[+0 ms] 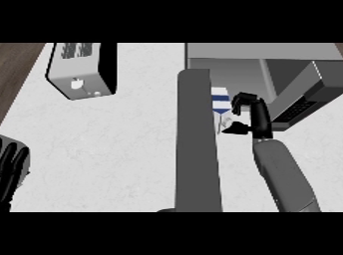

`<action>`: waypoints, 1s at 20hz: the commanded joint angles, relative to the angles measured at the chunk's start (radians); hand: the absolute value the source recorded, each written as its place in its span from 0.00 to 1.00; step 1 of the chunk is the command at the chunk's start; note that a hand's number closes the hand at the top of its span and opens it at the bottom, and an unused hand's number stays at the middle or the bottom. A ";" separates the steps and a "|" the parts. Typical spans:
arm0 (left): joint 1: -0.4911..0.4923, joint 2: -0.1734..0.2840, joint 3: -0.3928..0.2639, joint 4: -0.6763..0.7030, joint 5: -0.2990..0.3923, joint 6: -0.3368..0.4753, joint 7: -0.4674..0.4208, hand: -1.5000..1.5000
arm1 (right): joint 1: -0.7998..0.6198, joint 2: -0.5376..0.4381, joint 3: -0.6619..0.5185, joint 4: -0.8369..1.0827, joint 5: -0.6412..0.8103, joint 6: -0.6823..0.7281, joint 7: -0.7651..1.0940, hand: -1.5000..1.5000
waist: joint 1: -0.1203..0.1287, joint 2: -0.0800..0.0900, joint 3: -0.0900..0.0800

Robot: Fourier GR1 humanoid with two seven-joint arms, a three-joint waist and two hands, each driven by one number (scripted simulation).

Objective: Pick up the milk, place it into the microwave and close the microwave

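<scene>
You are looking down on a pale, faintly marbled counter [115, 149] with dark wood floor [5, 84] showing past its left edge. A toaster [83, 69] stands on the counter at the upper left. A grey microwave [277, 74] sits at the upper right, its door [198, 144] swung open toward you across the middle.

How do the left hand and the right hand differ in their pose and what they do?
The left hand rests open at the view's left edge, fingers straight, holding nothing; the right hand is curled beside the milk, in front of the microwave. The left is near, the right farther out. Both are black.
</scene>
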 commanded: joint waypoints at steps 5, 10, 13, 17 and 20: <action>-0.016 0.004 0.009 -0.005 0.026 -0.019 0.009 0.00 | -0.311 -0.065 -0.095 0.355 0.040 -0.122 0.008 1.00 | 0.039 0.012 0.003; -0.065 0.011 0.021 0.057 0.012 -0.021 -0.006 0.00 | -0.353 -0.107 -0.151 0.455 0.038 -0.253 -0.013 1.00 | 0.053 0.024 0.004; -0.038 0.012 0.012 0.050 0.008 -0.040 -0.031 0.00 | -0.371 -0.174 -0.176 0.469 0.042 -0.336 -0.026 1.00 | 0.070 0.030 0.004; -0.052 0.019 -0.002 0.074 -0.027 -0.042 -0.028 0.00 | -0.399 -0.138 -0.114 0.521 0.127 -0.472 -0.065 1.00 | 0.083 0.035 0.004; -0.070 0.030 0.023 0.101 -0.016 -0.052 -0.051 0.00 | -0.467 -0.159 -0.070 0.602 0.176 -0.418 0.019 0.00 | 0.090 0.035 0.003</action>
